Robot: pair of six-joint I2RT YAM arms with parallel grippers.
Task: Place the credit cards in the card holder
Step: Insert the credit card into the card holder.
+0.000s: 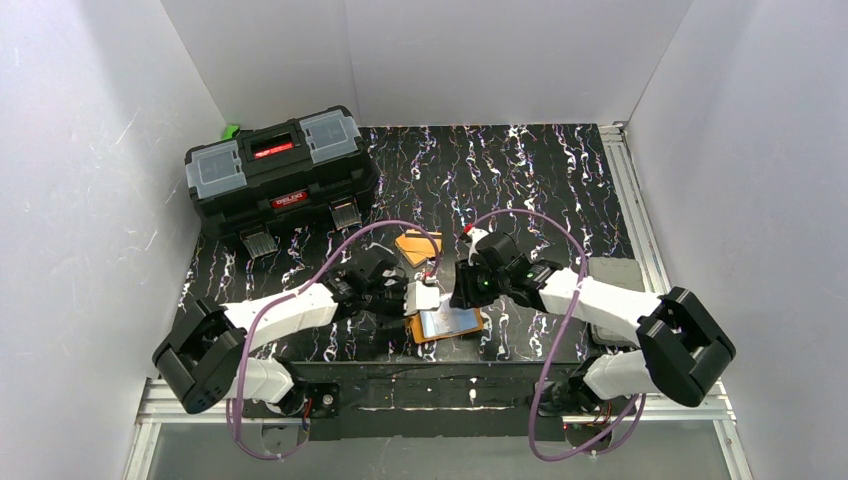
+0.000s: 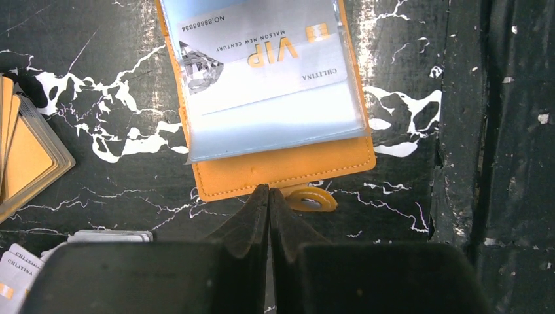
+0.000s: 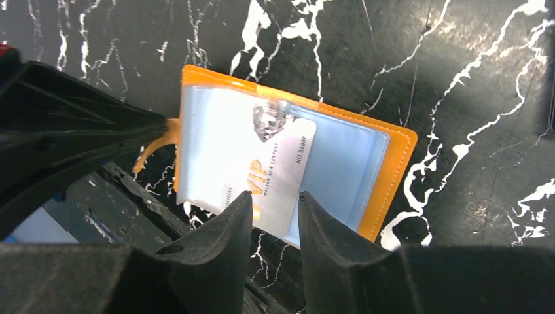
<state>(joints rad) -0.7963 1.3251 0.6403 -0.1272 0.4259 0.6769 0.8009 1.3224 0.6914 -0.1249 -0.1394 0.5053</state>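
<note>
My left fingers (image 2: 269, 195) are shut and empty, tips against the open card holder (image 2: 281, 171) by the counter's (image 2: 98, 78) front edge. 1 white card (image 3: 278, 163) sits half inside its clear sleeve (image 3: 347, 157). My right fingers (image 3: 275, 199) stand part-open astride its end, gripping nothing. Next, I'd push it squarely home.

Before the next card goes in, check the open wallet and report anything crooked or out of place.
The white VIP card lies askew in the clear sleeve of the card holder, tilted against the sleeve's edges rather than square with them. Nothing else stands out.
</note>
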